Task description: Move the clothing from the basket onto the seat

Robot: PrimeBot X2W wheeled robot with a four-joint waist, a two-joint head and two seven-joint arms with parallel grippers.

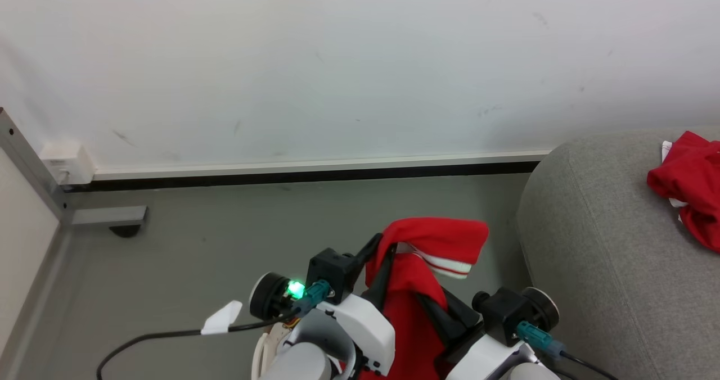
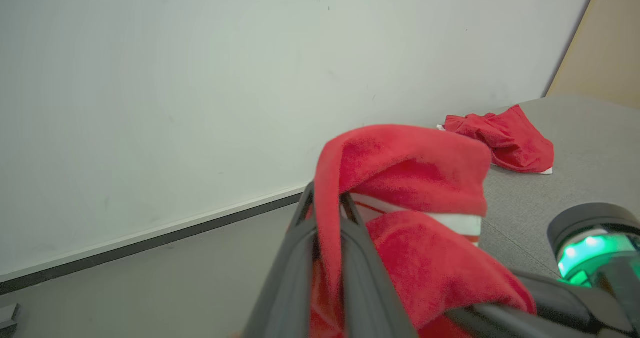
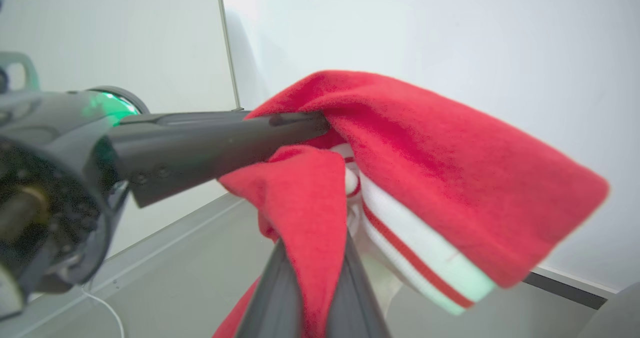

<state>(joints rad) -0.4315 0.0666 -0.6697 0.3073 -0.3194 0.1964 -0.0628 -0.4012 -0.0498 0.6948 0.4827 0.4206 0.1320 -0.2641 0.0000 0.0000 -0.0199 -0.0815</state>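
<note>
A red garment with a white striped hem, part of the clothing point(image 1: 436, 242), hangs in the air between both arms. My left gripper point(image 1: 378, 244) is shut on its upper fold, and the left wrist view shows the fingers point(image 2: 327, 208) pinching the cloth. My right gripper point(image 1: 421, 300) is shut on a lower fold point(image 3: 312, 258), just below the left gripper's fingers point(image 3: 280, 128). The grey seat point(image 1: 590, 245) stands to the right, close to the held cloth. Another red piece of clothing point(image 1: 689, 191) lies on the seat point(image 2: 590, 143), also seen as a crumpled heap point(image 2: 502, 138). The basket is mostly hidden behind my left arm.
A white wall with a dark baseboard point(image 1: 315, 173) runs behind grey floor point(image 1: 225, 239). A metal frame post with a foot point(image 1: 109, 217) stands at the left. A black cable with a white tag point(image 1: 222, 317) trails from my left wrist.
</note>
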